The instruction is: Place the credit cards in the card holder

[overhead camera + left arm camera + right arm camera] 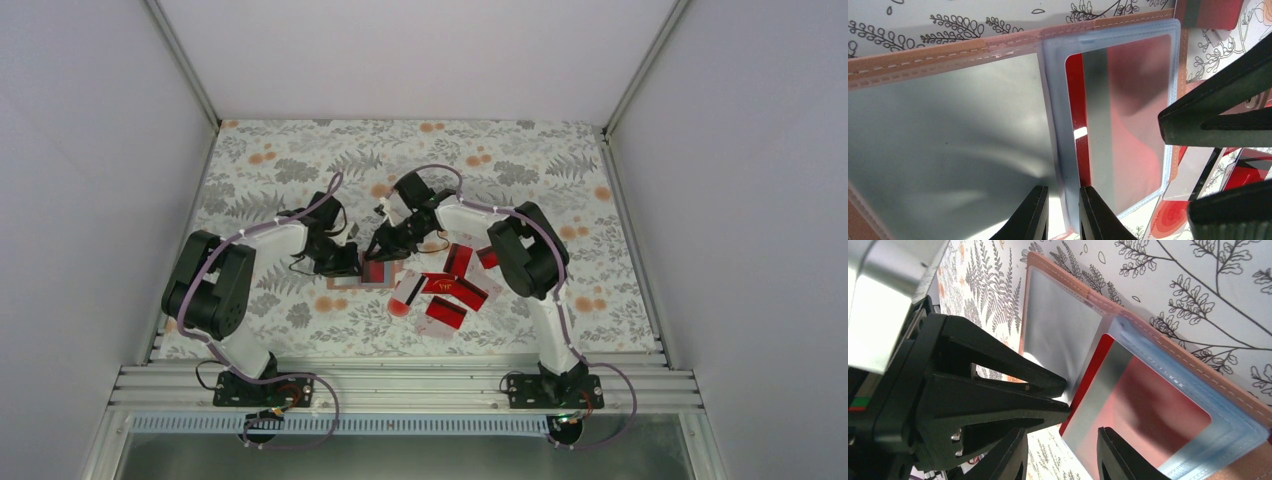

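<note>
The card holder [345,283] lies open on the floral table, tan stitched border [923,57] around clear sleeves. A red credit card with a grey stripe [1075,100] sits in the right sleeve, with its left edge showing at the sleeve mouth [1093,375]. My left gripper [1064,200] is nearly closed, its fingers still apart at the pale blue sleeve edge by the centre fold. My right gripper [1060,450] stands open, one finger over the sleeved card, the other over the table; it holds nothing. Its fingers [1208,120] reach in from the right.
Several loose red credit cards [450,290] lie fanned on the table right of the holder, under the right forearm. One card [1208,12] lies just past the holder's far corner, others [1248,170] beside its right edge. White walls enclose the table.
</note>
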Motion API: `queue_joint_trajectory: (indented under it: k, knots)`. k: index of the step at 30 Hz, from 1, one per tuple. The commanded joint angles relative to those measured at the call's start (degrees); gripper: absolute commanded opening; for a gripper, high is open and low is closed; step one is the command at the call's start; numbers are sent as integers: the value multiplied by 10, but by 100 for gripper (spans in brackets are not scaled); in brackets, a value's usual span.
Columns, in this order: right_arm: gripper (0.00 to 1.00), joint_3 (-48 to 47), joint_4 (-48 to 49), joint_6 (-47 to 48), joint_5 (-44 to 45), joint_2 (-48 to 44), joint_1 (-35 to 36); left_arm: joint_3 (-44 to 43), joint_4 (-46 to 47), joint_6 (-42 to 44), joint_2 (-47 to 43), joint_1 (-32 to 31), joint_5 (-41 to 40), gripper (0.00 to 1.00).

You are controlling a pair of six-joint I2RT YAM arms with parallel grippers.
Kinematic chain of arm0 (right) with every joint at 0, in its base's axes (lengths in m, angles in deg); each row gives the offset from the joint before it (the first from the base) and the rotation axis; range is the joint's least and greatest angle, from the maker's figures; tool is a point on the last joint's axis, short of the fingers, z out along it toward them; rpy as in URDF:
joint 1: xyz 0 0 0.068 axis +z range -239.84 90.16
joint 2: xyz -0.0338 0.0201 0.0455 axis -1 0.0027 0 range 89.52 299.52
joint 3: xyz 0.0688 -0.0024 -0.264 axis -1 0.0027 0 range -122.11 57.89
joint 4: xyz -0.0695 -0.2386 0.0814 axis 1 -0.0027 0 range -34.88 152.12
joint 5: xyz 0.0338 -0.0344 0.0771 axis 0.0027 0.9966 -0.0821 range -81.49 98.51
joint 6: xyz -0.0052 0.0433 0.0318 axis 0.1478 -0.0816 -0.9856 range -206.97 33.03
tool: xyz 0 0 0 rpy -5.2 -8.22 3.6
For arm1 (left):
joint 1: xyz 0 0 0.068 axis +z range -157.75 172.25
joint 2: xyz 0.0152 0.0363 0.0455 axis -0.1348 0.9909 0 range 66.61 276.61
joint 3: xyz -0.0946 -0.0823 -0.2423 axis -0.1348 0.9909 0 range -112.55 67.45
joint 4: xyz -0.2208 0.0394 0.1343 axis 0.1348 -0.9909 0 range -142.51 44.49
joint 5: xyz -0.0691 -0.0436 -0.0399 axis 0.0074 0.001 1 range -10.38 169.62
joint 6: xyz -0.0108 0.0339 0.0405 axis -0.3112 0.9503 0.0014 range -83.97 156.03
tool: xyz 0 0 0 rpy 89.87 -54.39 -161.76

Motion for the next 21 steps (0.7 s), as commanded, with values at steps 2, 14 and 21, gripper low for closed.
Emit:
queue_joint_trajectory:
  k: [2, 14, 21]
  knots:
    - [37, 1, -10, 17, -1, -11, 3, -12, -11, -3, -6, -3, -16, 17]
    - [38, -17, -42, -7, 104, -6, -11, -27, -56, -9, -36, -3, -90, 14]
    - [39, -20, -53, -10, 128, 1, -11, -16, -46, -2, -10, -3, -99, 13]
